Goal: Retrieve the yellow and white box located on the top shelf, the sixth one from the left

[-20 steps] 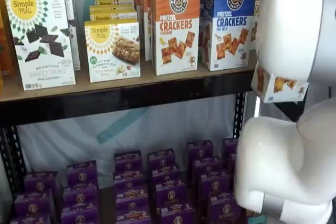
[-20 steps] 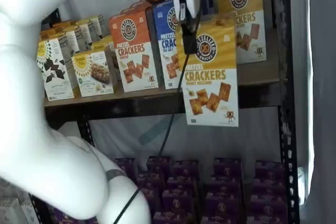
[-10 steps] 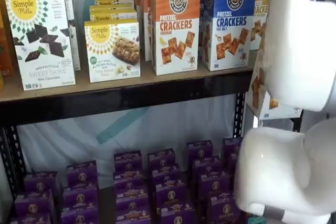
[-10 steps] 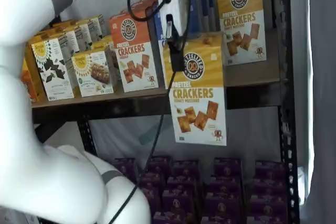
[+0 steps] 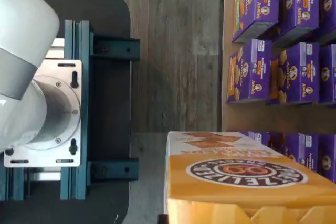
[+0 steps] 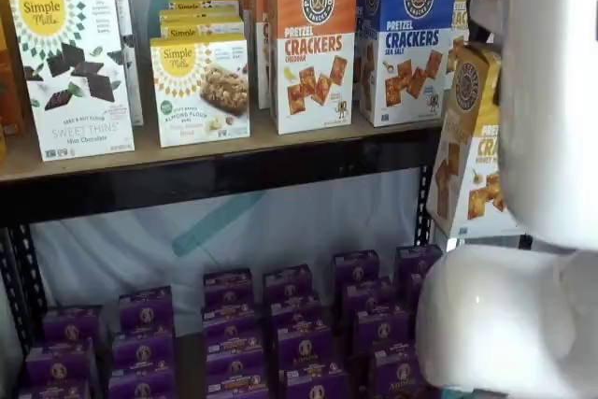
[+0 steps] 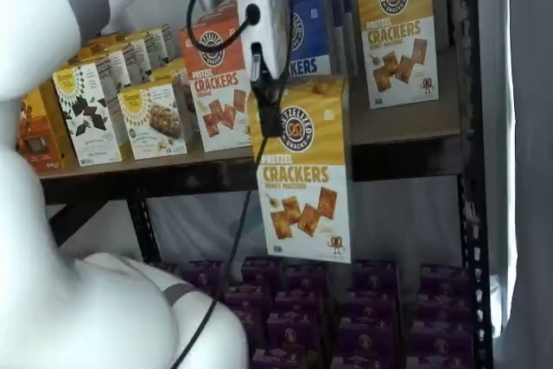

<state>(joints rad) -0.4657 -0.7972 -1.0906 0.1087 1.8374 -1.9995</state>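
The gripper [image 7: 270, 110] hangs vertically from a white body, fingers clamped on the top edge of the yellow and white box [image 7: 302, 170]. The box hangs clear in front of the top shelf [image 7: 406, 157], its lower half below the rail. Nearest neighbours: an orange-topped carton [image 7: 216, 84] at 10 o'clock, purple boxes [image 7: 302, 317] at 6 o'clock.

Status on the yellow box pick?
Hand shut on yellow box. Box off the top shelf, hanging clear in front. Nothing in the way.

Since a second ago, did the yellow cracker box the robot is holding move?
Yes. The yellow and white box, clamped in the gripper, has moved left and lower against the top shelf, now hanging in front of its rail.
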